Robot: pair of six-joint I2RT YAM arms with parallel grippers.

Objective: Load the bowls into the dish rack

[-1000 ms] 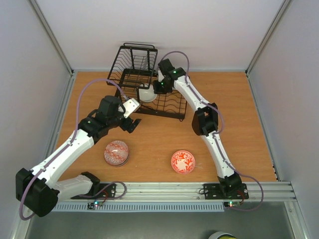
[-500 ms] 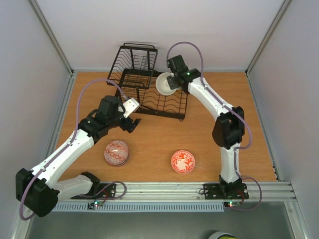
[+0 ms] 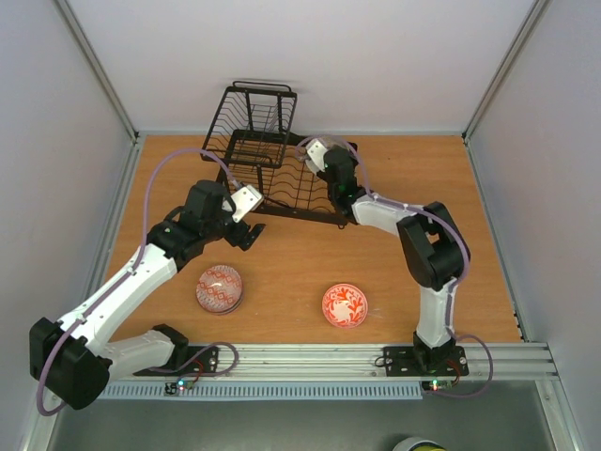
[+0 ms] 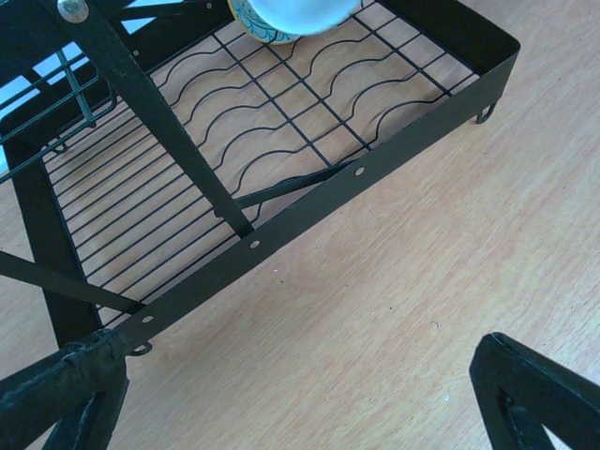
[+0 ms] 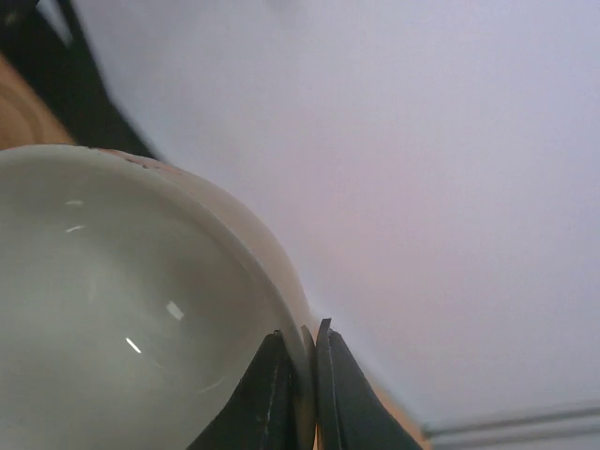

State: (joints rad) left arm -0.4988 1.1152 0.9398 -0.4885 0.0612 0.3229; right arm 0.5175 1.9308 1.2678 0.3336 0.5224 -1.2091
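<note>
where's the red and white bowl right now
In the top view the red-and-white bowl sits upright on the table close to the near edge, right of centre, with the pink-red bowl to its left.

Nothing can be read in any view: the dish rack (image 3: 300, 193), the pink-red patterned bowl (image 3: 219, 287) and the red-and-white bowl (image 3: 345, 305) carry no legible lettering.

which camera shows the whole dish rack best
Top external: the dish rack shows nearly whole, wire base and raised basket. The left wrist view shows only part of its base and near wall, close up. The right wrist view is mostly filled by the pale wall and a pale bowl; only a dark blur at its top left may be rack.
</note>
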